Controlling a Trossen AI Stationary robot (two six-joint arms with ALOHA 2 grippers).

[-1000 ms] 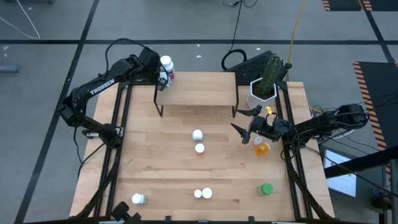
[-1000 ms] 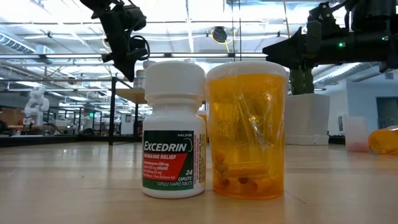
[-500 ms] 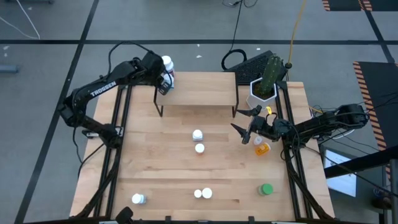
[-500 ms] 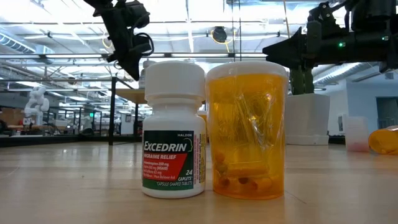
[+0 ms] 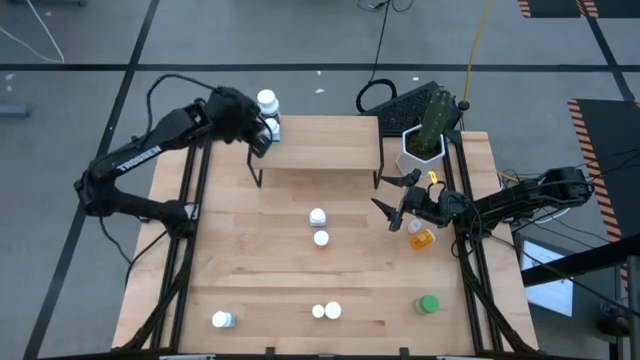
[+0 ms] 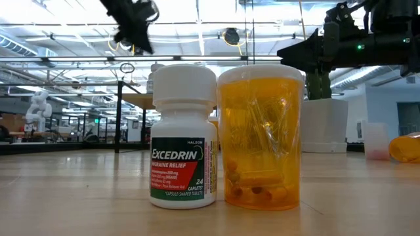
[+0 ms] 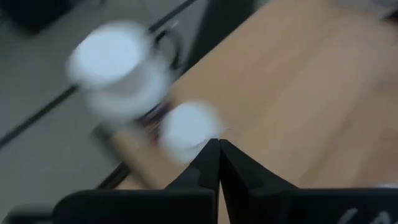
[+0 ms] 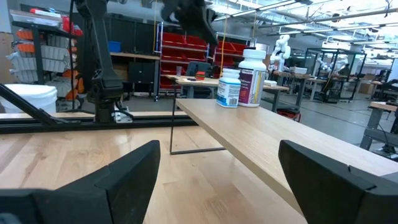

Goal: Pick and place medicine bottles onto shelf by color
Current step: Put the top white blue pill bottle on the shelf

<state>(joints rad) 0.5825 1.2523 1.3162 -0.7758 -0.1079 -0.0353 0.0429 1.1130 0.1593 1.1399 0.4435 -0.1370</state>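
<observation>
Medicine bottles (image 5: 267, 102) stood paired on the shelf's (image 5: 320, 150) left end.
Left gripper (image 5: 258, 133), fingers pressed together, had lifted clear since a second ago, placement seemingly finished; right gripper (image 5: 392, 193) waited spread beside the orange bottle (image 5: 422, 239).

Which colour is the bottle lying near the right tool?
Orange, with a white cap; the high view shows it best.

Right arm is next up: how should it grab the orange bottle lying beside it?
The orange bottle lies on its side by the open right gripper. Probably best come straight down and pinch across the cylindrical body's middle, fingers square to its long axis, since the cap faces sideways.
</observation>
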